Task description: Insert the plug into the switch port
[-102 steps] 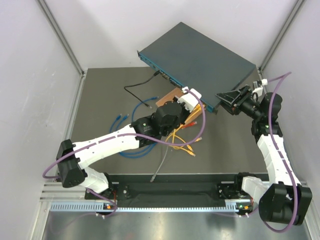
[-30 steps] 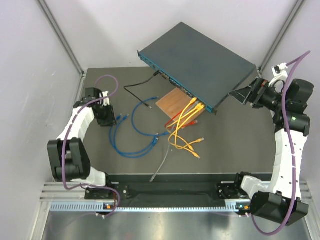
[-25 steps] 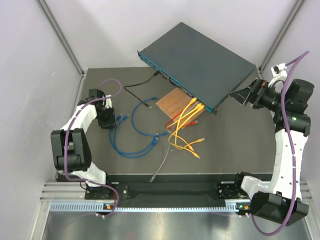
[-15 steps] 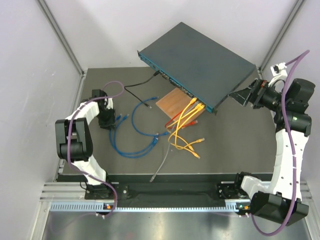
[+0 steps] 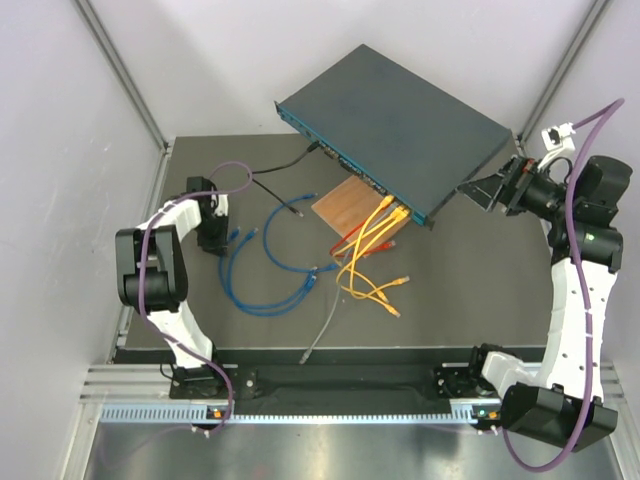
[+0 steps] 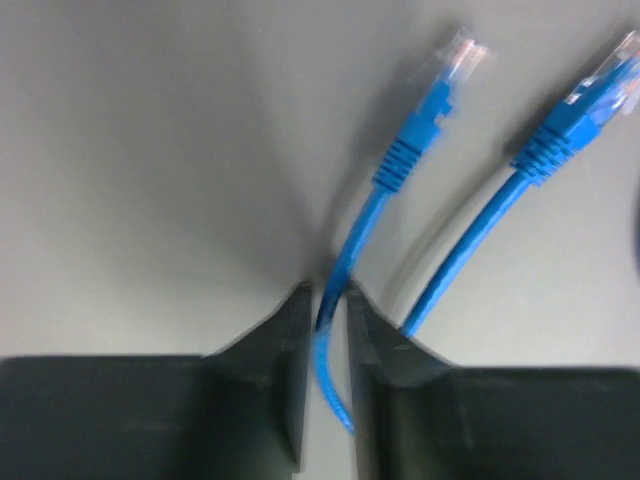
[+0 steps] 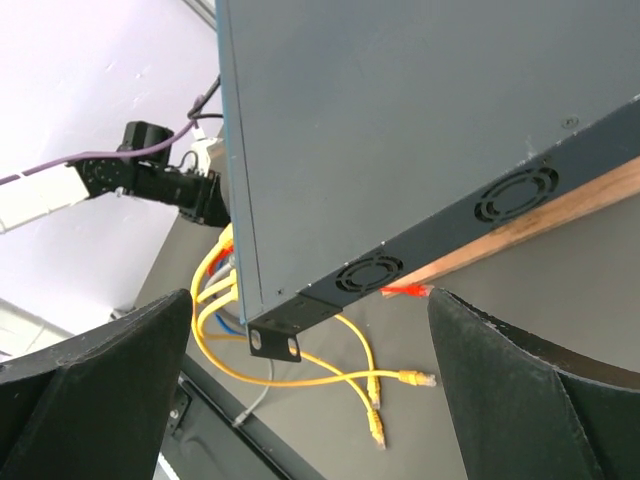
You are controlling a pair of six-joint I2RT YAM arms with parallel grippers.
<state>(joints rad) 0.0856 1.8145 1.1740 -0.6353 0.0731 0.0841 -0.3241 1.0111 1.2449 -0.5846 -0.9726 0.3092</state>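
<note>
Left end effector (image 6: 327, 300) nearer slim cable (image 6: 367, 215)

Switch (image 5: 395, 125): dark teal-grey top; black side face patterned with round fan grilles.
Wooden board (image 5: 345, 203): plain brown.
Blue patch cables (image 6: 470, 245): bright blue, with clear plugs (image 6: 462, 50) at their 12 o'clock ends.
Yellow cables (image 5: 372, 228): yellow-orange, at the board's 5 o'clock.
Red plug (image 7: 405, 291): bright red.
Black cable (image 5: 280, 166): black.
Grey cable (image 5: 322, 328): pale grey.
Table mat (image 5: 470, 290): plain dark grey-brown.
Left arm (image 5: 160, 225), right arm (image 5: 570, 300): white shells, black joints.
Hoses (image 5: 588, 128): purple.
Left gripper (image 6: 328, 300), right gripper (image 5: 478, 190): black.
Walls (image 5: 60, 120): pale lilac-white.
</note>
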